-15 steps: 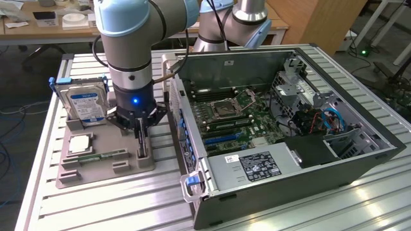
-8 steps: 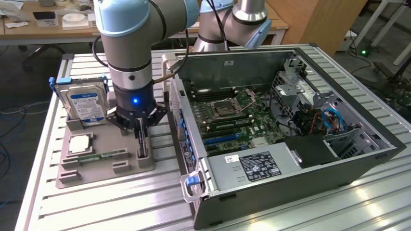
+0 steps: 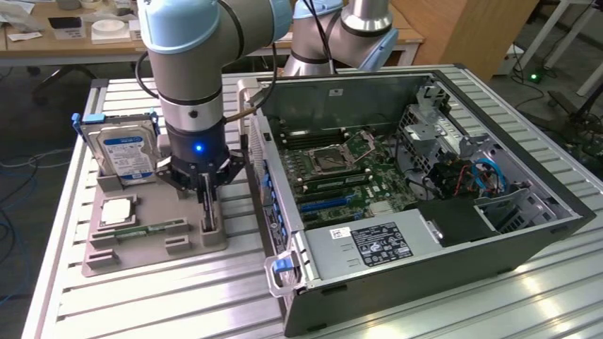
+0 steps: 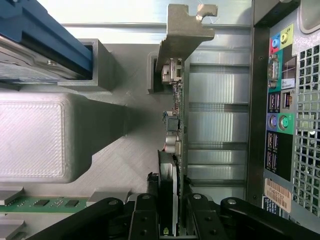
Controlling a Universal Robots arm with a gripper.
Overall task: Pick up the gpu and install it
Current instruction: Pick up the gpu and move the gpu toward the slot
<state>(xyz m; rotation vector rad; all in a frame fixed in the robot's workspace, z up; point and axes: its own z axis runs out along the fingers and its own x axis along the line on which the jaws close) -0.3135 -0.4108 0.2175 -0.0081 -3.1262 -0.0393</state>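
The gpu (image 3: 209, 213) stands on edge in a slot at the right end of the grey holder tray (image 3: 141, 247). In the wrist view the gpu (image 4: 179, 125) shows as a thin dark card seen edge-on, with its silvery end bracket (image 4: 184, 35) at the far end. My gripper (image 3: 205, 187) comes straight down onto the card's top edge. The gripper (image 4: 172, 220) has one black finger (image 4: 145, 217) on each side of the card, pressed against it. The card's lower edge still sits in the holder.
The open computer case (image 3: 490, 233) lies right beside the holder, motherboard (image 3: 339, 176) facing up; its rear port panel (image 4: 280, 110) is close to the card. On the holder are a hard drive (image 3: 127, 155), a processor chip (image 3: 115, 210) and a green memory stick (image 3: 151, 229).
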